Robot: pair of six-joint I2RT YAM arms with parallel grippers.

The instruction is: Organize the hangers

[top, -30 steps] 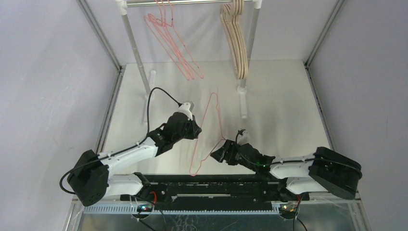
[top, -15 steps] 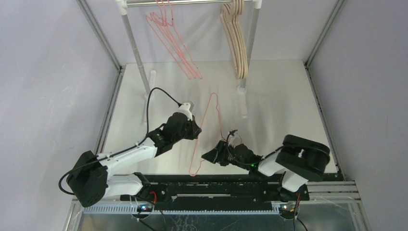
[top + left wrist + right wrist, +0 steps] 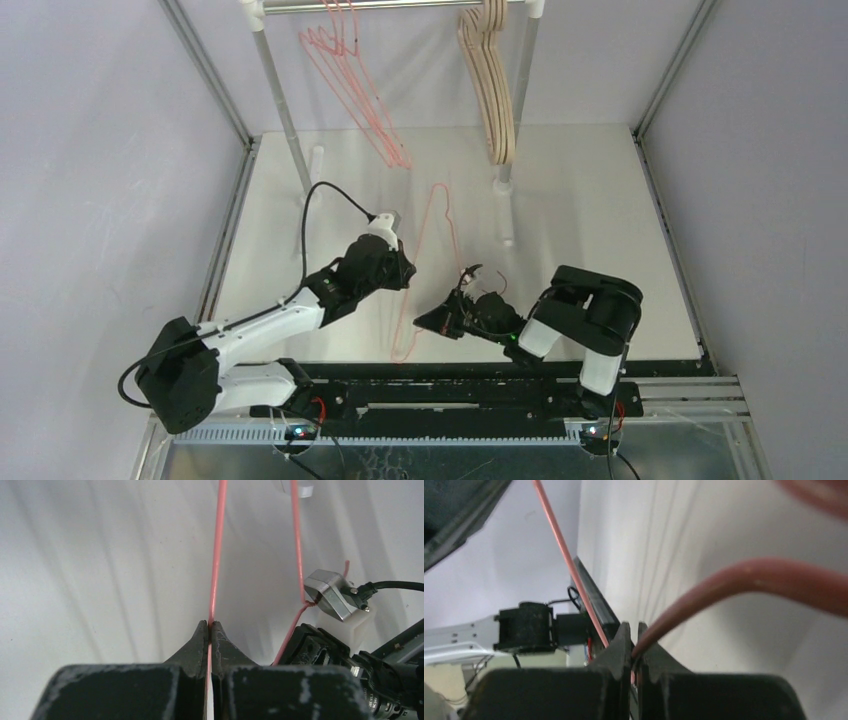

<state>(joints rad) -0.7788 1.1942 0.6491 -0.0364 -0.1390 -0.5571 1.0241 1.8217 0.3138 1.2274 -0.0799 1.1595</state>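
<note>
a: where's the pink wire hanger rn?
b: off the bench, held up btwn the two arms. left claw is pressed tight on one straight run of the wire. right claw is pinching another stretch, nearer the arm bases. the twisted neck sits just beside the right wrist cam.
a: so both claws are on it. where shd it go?
b: my guess: w/ the other pink hangers at the left of the rail, not by the wooden hangers on the right.
a: tips?
b: the wire looks thin & springy. if both arms carry it, move them together w/o twisting, or it'll bend or slip. prob better that one claw lets go before the long reach, so the arms don't fight. get the hook facing the rail first, can't make it out clearly from above. come in over the rail, lower the hook on, check it's seated b4 opening. mind the hanging ones, easy to snag.
</note>
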